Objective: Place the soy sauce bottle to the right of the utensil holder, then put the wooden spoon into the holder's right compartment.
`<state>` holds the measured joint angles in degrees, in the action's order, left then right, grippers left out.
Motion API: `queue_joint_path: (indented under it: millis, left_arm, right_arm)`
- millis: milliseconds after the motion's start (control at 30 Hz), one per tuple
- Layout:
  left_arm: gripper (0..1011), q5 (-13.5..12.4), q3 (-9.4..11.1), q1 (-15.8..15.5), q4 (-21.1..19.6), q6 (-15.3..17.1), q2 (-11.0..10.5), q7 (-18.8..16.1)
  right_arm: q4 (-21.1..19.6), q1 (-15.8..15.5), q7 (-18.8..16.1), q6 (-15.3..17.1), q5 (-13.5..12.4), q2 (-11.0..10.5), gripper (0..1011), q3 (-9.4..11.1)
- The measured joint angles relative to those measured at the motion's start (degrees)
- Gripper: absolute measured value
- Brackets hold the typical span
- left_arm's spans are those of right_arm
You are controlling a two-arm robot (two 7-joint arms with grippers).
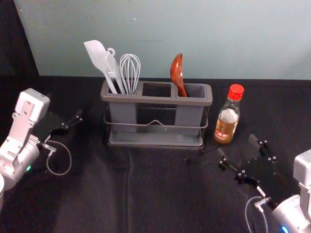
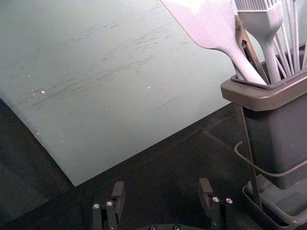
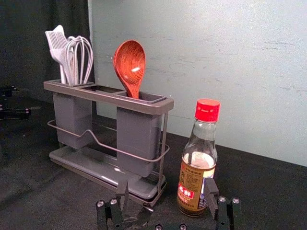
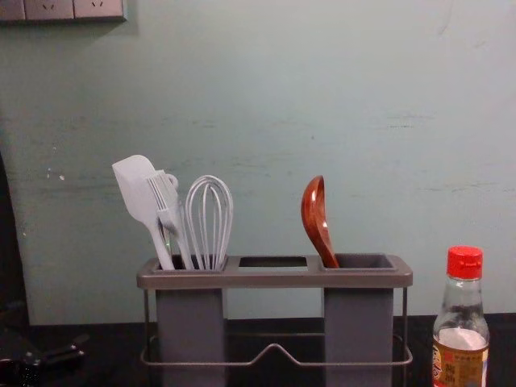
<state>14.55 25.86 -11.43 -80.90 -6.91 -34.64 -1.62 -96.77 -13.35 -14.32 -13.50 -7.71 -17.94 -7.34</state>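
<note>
At lower right, my right gripper (image 1: 237, 145) has its jaws wide near the soy sauce bottle (image 1: 227, 120); at left, my left gripper (image 1: 67, 114) gapes too. The wooden spoon (image 1: 178, 74) leans in the utensil holder's (image 1: 156, 100) right compartment.

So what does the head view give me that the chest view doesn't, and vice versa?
Head view: the holder's bottom tray and the right gripper, jaws apart, on the near side of the bottle.
Chest view: wall sockets, upper left.
Both: holder, spatula, brush, whisk, spoon in the right compartment, bottle right of the holder, left gripper.
</note>
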Motion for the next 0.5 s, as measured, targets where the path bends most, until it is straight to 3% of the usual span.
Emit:
queue_joint_path:
  millis: [500]
  left_arm:
    - [1005,0.0,0.0,0.0,0.0,0.0,0.0,0.0]
  right_arm:
    - [0.0,0.0,0.0,0.0,0.0,-0.05,1002,0.0]
